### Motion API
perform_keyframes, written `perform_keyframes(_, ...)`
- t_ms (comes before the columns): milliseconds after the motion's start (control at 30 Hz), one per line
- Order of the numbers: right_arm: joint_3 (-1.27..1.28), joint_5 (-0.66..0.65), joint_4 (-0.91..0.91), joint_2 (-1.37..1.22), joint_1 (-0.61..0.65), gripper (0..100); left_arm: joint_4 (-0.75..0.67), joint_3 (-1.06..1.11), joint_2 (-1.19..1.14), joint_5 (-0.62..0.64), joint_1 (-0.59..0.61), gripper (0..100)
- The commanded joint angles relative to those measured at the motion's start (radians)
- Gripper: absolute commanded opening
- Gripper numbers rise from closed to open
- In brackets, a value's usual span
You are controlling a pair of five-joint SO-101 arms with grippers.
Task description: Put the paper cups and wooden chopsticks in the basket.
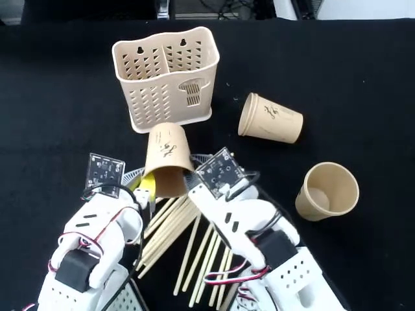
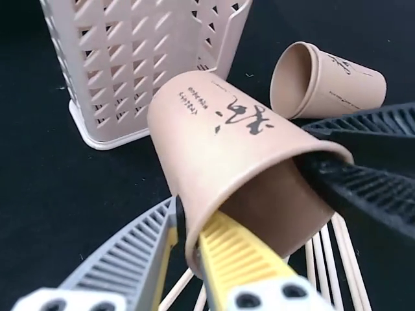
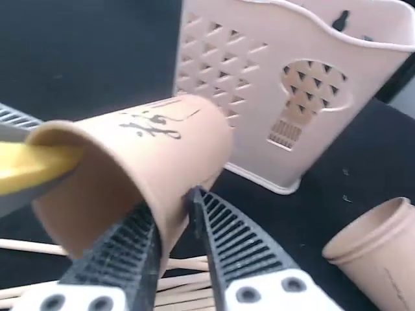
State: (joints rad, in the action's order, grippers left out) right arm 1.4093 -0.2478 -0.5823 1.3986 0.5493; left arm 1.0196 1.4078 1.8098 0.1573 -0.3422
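Although the left gripper (image 1: 146, 185) and right gripper (image 1: 190, 184) are each clamped on the rim of one paper cup (image 1: 167, 155) just before the apparently empty basket (image 1: 165, 78), nothing looks packed yet: the chopsticks (image 1: 188, 236) lie at the table's near edge, with a second cup (image 1: 269, 120) and a third cup (image 1: 327, 191) toward its right edge.

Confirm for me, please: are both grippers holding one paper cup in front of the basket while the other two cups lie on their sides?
Not quite. In the high view only the tipped cup beside the basket lies on its side; the upright cup farther right stands mouth up. The left gripper and right gripper do both hold the cup in front of the basket.
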Motion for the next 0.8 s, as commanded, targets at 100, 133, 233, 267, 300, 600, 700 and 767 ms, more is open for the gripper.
perform_keyframes(100,-0.064,-0.055,0.018,-0.007,-0.032,1.2,0.091,-0.211,0.009,-0.003,-0.030,17)
perform_keyframes(133,-0.064,-0.055,0.018,-0.007,-0.032,1.2,0.118,-0.260,0.009,-0.003,-0.030,19)
perform_keyframes(233,-0.073,-0.055,0.018,-0.007,-0.034,1.2,0.181,-0.377,0.009,-0.008,-0.024,20)
perform_keyframes(267,-0.084,-0.054,0.018,-0.007,-0.034,1.2,0.193,-0.406,0.009,-0.028,-0.008,21)
perform_keyframes(300,-0.099,-0.057,0.011,-0.007,-0.035,1.2,0.201,-0.432,0.009,-0.058,0.010,21)
perform_keyframes(600,-0.536,-0.060,-0.338,-0.015,-0.204,1.2,0.207,-0.498,0.011,-0.262,0.320,20)
perform_keyframes(700,-0.736,-0.060,-0.500,-0.027,-0.311,1.2,0.206,-0.398,0.006,-0.264,0.426,20)
perform_keyframes(767,-0.854,-0.060,-0.601,-0.065,-0.397,1.2,0.203,-0.306,0.003,-0.275,0.463,20)
